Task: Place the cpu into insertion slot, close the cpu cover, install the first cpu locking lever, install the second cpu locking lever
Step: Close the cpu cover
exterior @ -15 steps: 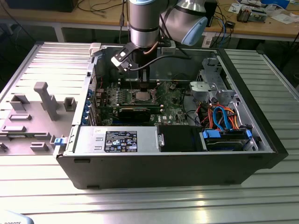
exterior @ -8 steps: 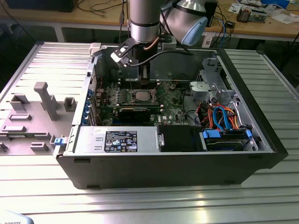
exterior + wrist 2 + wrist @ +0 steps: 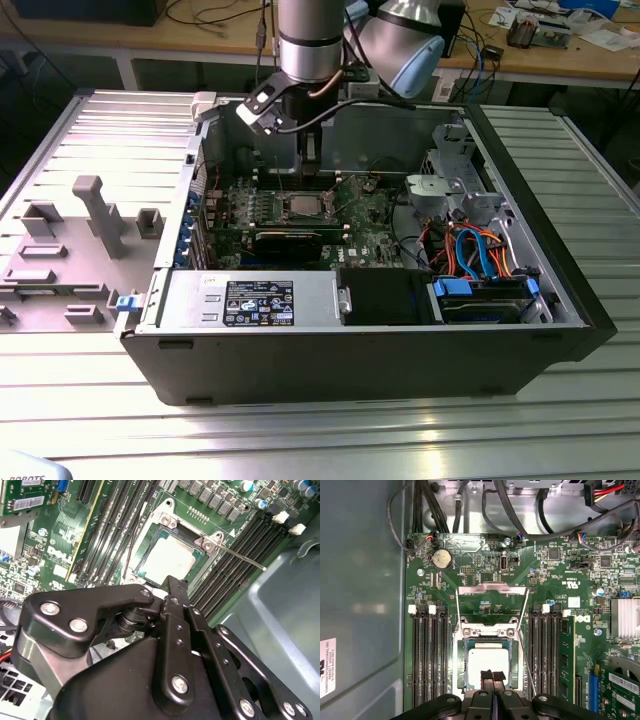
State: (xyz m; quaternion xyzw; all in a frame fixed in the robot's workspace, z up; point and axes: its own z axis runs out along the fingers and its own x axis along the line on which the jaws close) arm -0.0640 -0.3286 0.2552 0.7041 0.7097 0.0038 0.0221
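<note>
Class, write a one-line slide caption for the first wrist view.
Cpu lying in the slot, cover open, shut tool over the chip's edge.

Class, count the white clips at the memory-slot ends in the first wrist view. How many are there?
4. Two white clips sit on one side of the cpu, two on the other. The gripper may hide more.

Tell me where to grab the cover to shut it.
Likely the cover by its free bar, opposite the hinge, from above: it stands tilted open away from the chip, so that thin bar sits clear and gives most leverage.
</note>
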